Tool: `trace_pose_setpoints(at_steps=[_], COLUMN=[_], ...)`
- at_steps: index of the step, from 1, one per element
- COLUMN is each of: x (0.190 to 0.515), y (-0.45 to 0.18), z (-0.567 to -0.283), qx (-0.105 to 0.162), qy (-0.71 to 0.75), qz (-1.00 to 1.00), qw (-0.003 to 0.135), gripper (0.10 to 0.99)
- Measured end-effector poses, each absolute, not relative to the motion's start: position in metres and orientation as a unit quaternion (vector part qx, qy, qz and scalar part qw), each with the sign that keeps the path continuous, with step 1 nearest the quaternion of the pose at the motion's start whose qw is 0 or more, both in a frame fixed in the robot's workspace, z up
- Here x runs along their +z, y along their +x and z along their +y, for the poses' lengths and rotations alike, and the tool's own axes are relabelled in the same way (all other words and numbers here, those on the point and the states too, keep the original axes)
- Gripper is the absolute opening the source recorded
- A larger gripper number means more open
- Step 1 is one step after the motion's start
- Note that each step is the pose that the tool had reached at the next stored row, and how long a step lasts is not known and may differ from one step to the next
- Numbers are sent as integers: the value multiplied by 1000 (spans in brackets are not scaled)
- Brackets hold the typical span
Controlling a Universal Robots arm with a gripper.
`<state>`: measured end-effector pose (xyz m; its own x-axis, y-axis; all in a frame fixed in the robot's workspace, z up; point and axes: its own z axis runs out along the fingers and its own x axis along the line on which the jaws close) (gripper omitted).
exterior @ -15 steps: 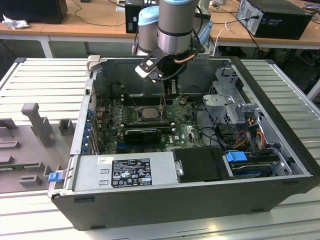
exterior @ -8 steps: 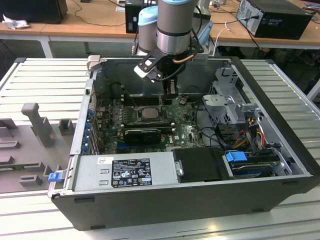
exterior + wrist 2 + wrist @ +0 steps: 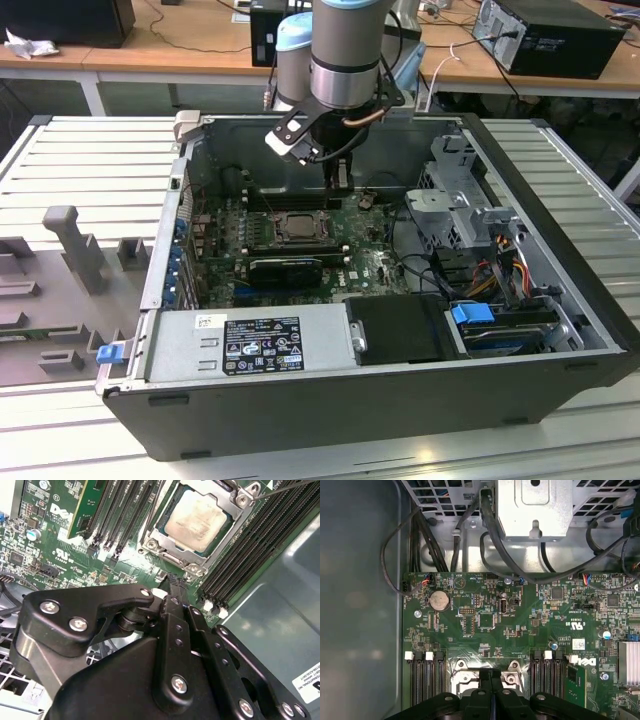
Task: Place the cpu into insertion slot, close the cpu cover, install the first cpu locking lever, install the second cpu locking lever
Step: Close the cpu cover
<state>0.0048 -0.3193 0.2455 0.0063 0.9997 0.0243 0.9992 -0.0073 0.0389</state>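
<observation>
Silvery-grey metal is showing face-up where the cpu point(image 3: 197, 520) is sitting squarely inside the insertion slot point(image 3: 156, 545), so the placing step is looking finished. The cpu cover point(image 3: 232, 507) is appearing to lie flat over the chip's edges, its window framing the metal top, and I am judging it closed. That is putting the work at the locking levers. A thin wire lever point(image 3: 285, 487) is running past the socket's corner, and I cannot tell whether it is hooked down.

The gripper point(image 3: 173, 583) is hanging near one corner of the socket and appearing clear of it. Its fingers point(image 3: 484, 679) are pressing together with nothing between them. In the exterior view the gripper point(image 3: 340, 180) is hovering over the board, farther from the camera than the socket.

Lever work, as I am judging it, is calling for a narrow tip to meet thin wire without sliding onto the cover. Black memory slots point(image 3: 250, 545) are crowding the socket on both sides, and a green card end point(image 3: 82, 505) is showing beside one bank. The case wall point(image 3: 280, 620) is rising just beyond the nearer slots. A black graphics card point(image 3: 285, 268) is lying just beside the socket, and cables point(image 3: 492, 545) are draping well apart from it.
</observation>
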Motion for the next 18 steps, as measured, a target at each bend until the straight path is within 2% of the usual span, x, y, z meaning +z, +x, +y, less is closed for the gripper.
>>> trace_pose_setpoints(at_steps=[10, 18], x=[245, 242], y=[0, -5], z=[-319, -319], qx=[22, 16], qy=[709, 709], qz=[705, 705], qw=[5, -2], gripper=[106, 106])
